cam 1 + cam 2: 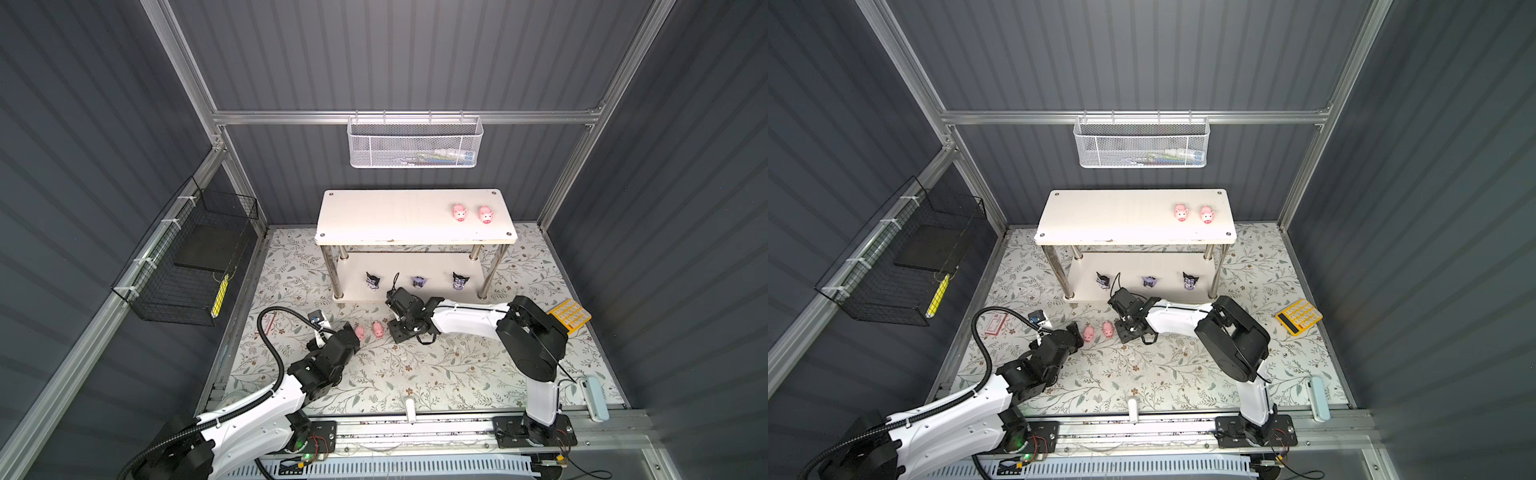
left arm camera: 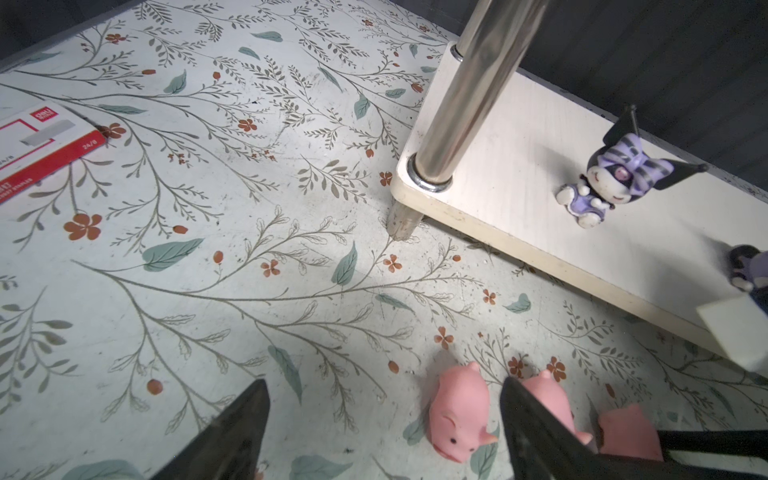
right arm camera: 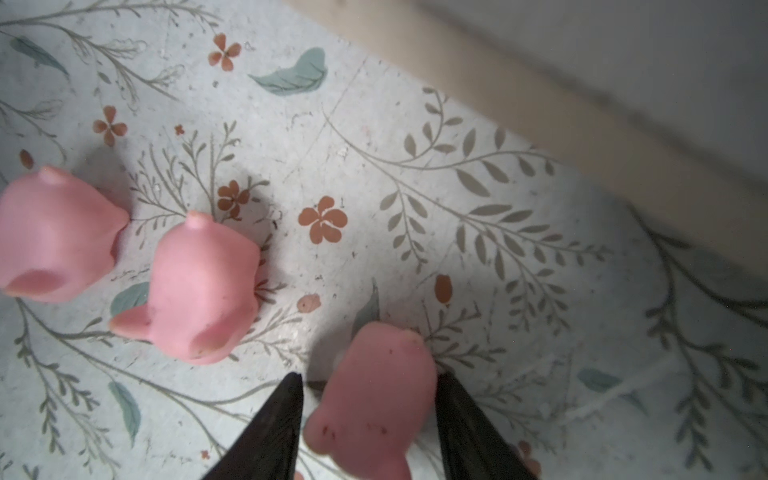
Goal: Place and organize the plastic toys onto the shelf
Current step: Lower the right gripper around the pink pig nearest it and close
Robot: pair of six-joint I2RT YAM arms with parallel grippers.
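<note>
The white two-tier shelf [image 1: 399, 216] stands at the back. Two pink pigs [image 1: 459, 212] [image 1: 485, 215] sit on its top board. Three black-and-purple figures [image 1: 373, 280] [image 1: 419, 281] [image 1: 459, 280] sit on the lower board. Two more pigs [image 1: 359, 332] [image 1: 377, 329] lie on the floral floor in front. My right gripper [image 3: 365, 399] is down on the floor beside them, its fingers closing around a third pig [image 3: 374, 399]. My left gripper [image 2: 382, 415] is open and low; the leftmost pig [image 2: 457, 415] lies between its fingers, close to one of them.
A yellow calculator [image 1: 569, 316] lies at the right. A red-and-white staple box [image 1: 995, 324] lies at the left. A white mesh basket [image 1: 415, 141] hangs on the back rail and a black wire basket [image 1: 187, 257] on the left wall. The shelf's chrome leg [image 2: 465, 104] stands near the left gripper.
</note>
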